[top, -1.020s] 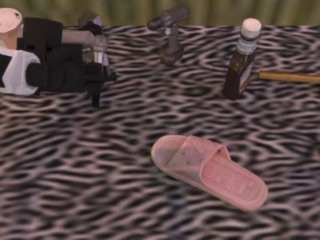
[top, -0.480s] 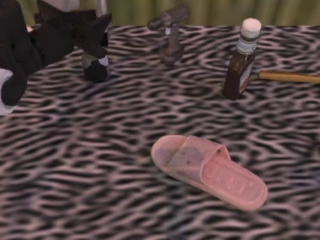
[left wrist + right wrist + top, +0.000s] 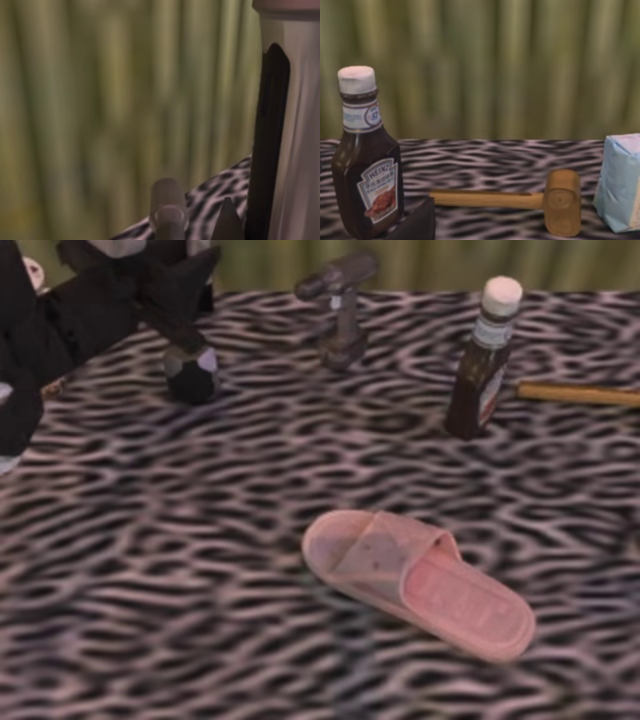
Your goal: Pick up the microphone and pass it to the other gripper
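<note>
well, my left gripper (image 3: 190, 325) hangs over the far left corner of the table (image 3: 200, 620), and whether it is open or closed i cannot tell. just under it stands a dark piece with silver-grey patches, which i take for the microphone (image 3: 190, 375), though i cannot tell if i touch it. right of it along the far edge stands the grey drill (image 3: 340, 310), then the sauce bottle (image 3: 482, 360) with the wooden mallet (image 3: 580, 393) beside it. a pink slipper (image 3: 420, 580) lies nearer, around the middle. my right gripper (image 3: 417, 222) shows only a dark tip near the bottle; its state i cannot tell.
</note>
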`<move>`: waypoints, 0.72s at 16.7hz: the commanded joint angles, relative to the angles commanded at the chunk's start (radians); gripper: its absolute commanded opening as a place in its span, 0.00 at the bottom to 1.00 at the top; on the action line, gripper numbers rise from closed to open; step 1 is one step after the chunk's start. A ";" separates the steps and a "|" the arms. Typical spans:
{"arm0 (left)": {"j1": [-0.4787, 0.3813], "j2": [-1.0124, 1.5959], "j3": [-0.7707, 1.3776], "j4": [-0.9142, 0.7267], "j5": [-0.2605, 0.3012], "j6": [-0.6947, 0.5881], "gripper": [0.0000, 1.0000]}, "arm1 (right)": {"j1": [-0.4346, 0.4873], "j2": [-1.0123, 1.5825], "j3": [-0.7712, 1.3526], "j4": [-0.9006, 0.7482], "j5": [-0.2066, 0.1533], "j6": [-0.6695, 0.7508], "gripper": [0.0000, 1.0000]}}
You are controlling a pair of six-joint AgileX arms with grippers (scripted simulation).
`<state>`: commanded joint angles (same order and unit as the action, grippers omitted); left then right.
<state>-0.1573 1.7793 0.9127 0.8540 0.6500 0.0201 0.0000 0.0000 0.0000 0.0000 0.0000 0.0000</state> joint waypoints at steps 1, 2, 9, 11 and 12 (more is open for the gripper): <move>-0.002 -0.001 -0.001 0.000 -0.002 0.000 0.00 | 0.000 0.000 0.000 0.000 0.000 0.000 1.00; -0.015 -0.008 -0.004 -0.001 -0.015 -0.001 0.00 | 0.000 0.000 0.000 0.000 0.000 0.000 1.00; -0.297 -0.151 -0.078 -0.035 -0.313 -0.024 0.00 | 0.000 0.000 0.000 0.000 0.000 0.000 1.00; -0.388 -0.200 -0.103 -0.047 -0.412 -0.030 0.00 | 0.000 0.000 0.000 0.000 0.000 0.000 1.00; -0.425 -0.223 -0.113 -0.051 -0.449 -0.032 0.00 | 0.000 0.000 0.000 0.000 0.000 0.000 1.00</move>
<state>-0.5824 1.5568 0.8000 0.8026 0.2007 -0.0121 0.0000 0.0000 0.0000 0.0000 0.0000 0.0000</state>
